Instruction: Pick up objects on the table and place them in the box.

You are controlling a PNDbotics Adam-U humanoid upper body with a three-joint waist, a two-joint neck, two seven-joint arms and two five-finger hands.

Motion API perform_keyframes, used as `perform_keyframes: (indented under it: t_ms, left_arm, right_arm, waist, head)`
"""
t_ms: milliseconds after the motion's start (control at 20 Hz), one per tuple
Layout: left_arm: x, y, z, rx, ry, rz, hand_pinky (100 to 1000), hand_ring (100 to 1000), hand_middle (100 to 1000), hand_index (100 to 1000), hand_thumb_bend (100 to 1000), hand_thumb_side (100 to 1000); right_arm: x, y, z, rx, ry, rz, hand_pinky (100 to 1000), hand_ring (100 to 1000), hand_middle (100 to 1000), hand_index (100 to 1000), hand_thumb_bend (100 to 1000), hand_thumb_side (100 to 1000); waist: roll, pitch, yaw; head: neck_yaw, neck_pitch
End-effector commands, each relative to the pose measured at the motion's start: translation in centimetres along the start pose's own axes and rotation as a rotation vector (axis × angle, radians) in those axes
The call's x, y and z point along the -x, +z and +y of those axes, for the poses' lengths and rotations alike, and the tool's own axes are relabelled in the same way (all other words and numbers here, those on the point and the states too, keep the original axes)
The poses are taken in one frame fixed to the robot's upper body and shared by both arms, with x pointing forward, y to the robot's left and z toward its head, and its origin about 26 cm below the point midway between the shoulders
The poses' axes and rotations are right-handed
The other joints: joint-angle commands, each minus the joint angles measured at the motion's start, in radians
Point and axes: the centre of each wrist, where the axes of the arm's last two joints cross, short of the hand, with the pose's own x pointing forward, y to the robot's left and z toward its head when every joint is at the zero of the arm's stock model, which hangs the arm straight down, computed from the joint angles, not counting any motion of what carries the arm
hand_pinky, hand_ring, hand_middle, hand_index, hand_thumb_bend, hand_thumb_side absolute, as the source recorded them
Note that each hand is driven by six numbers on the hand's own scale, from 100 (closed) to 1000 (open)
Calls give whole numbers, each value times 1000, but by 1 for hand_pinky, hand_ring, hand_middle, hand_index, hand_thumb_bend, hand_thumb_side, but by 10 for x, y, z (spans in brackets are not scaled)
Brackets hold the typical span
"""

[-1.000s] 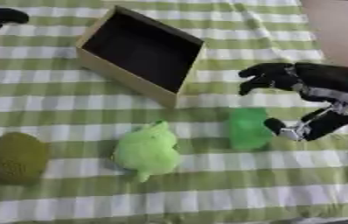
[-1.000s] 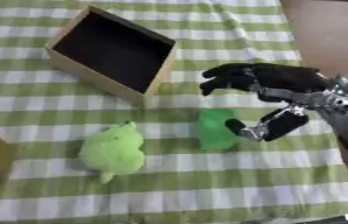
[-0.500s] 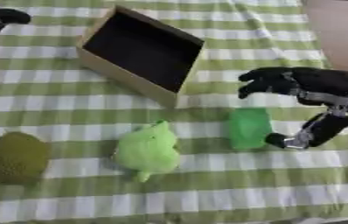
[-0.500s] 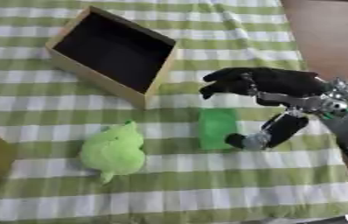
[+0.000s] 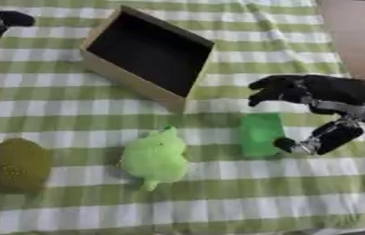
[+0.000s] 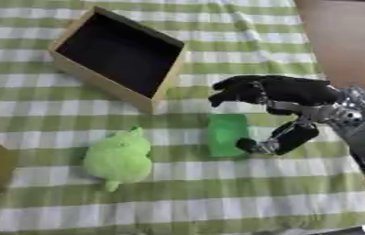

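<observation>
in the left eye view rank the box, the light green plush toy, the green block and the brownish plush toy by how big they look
1. Box, clearly largest.
2. Light green plush toy and brownish plush toy: too alike to rank.
3. Green block, smallest.

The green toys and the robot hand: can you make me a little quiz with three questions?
1. True or false: the box already has a toy inside.
2. Which thing is nearest the right hand: A the green block, B the light green plush, C the olive plush?
3. Fill in: the cloth has green and ____ checks.

Key: 1 false, it looks empty. 2 A, thumb beside it, fingers curved above, not yet closed on it. 3 white.
</observation>
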Motion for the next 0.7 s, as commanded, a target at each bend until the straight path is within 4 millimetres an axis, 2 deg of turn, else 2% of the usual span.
perform_keyframes:
  t_ms: [50, 300, 350, 400, 450, 700]
  left_arm:
    - [-5, -4, 0, 19, -6, -11, 737, 879, 781, 879, 100, 568]
    - [-5, -4, -1, 21, -5, -10, 737, 880, 780, 879, 100, 568]
    - [-5, -4, -1, 21, -5, -9, 737, 881, 780, 879, 100, 567]
    - [-4, -4, -1, 22, -4, -8, 737, 881, 780, 879, 100, 566]
    - [-4, -3, -1, 23, -3, -7, 737, 881, 780, 880, 100, 566]
    - [-4, -3, -1, 25, -1, -4, 738, 882, 778, 880, 100, 566]
  right_arm:
    - [0, 4, -8, -254, 186, -188, 1000, 1000, 833, 1000, 221, 231]
    - [-1, 1, -4, -265, 190, -184, 1000, 1000, 838, 1000, 216, 254]
    - [0, 1, -4, -266, 191, -181, 1000, 1000, 837, 1000, 315, 252]
    - [0, 2, -4, -264, 191, -176, 1000, 1000, 834, 1000, 365, 418]
    - [2, 3, -3, -261, 190, -169, 1000, 1000, 832, 1000, 361, 462]
    - [7, 6, 0, -246, 180, -144, 1000, 1000, 830, 1000, 352, 448]
  waist:
    - [4, -27, -2]
    - [4, -25, -1]
    - [4, -25, -1]
    - [4, -25, -2]
    - [4, -25, -2]
    - [4, -25, -3]
  head:
    - [0, 3]
    - [0, 2]
    - [1, 3]
    - [1, 3]
    - [1, 3]
    - [1, 2]
